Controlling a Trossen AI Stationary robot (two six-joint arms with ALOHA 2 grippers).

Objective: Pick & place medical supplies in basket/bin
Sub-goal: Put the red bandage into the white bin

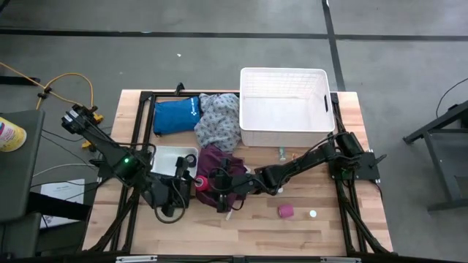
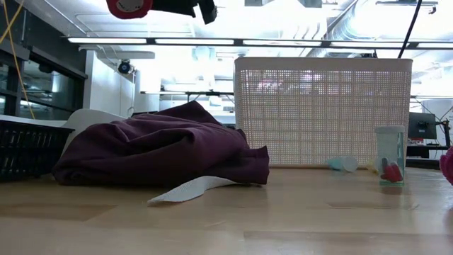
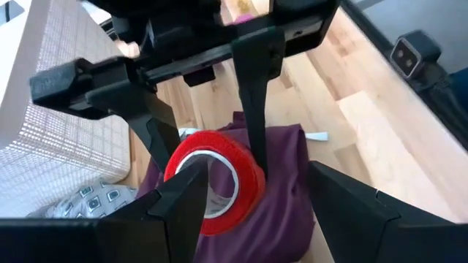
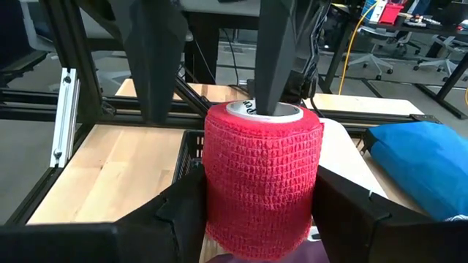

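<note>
A: Where is the basket (image 1: 284, 107) placed?
B: At the table's (image 1: 322, 234) far right; two cloths (image 1: 219, 120) are laid just left of it.

A: And the roll (image 1: 200, 183)?
B: It is held above the garment (image 1: 219, 169), between both grippers, right of the tray (image 1: 167, 156).

Low view: red roll (image 2: 129, 7) cut off by top edge, its holder mostly out of frame. Pink item (image 2: 448, 166) clipped at right edge. Vial (image 2: 390, 156) contents blurred, possibly 2 red pieces.
</note>
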